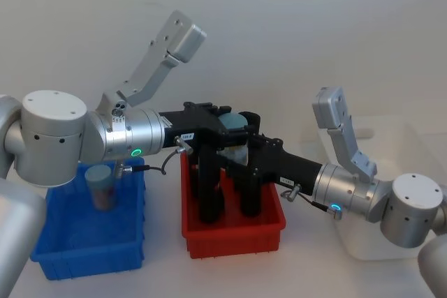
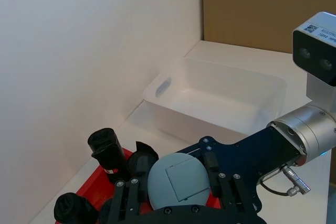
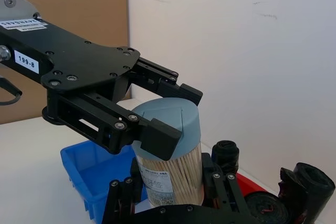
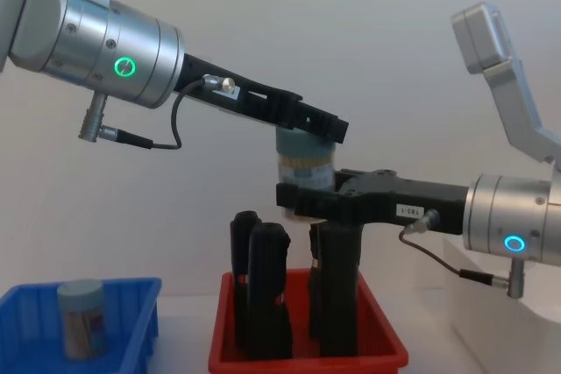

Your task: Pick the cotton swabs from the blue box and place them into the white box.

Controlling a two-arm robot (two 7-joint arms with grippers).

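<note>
One tub of cotton swabs (image 1: 232,122) (image 4: 305,159) hangs in the air above the red bin, between both grippers. My left gripper (image 1: 227,125) (image 3: 168,114) is opening around its grey-blue lid (image 2: 178,182). My right gripper (image 1: 244,153) (image 4: 302,201) is closed around the tub's lower body (image 3: 170,171), with its fingers against both sides. A second tub of cotton swabs (image 1: 103,186) (image 4: 81,317) stands upright in the blue box (image 1: 84,259) at the left. The white box (image 1: 391,242) (image 2: 220,93) sits at the right, beneath my right arm.
A red bin (image 1: 230,239) (image 4: 307,361) stands between the blue and white boxes, holding tall black upright pieces (image 1: 209,186) (image 4: 263,295) directly under the held tub. A white wall rises close behind the table.
</note>
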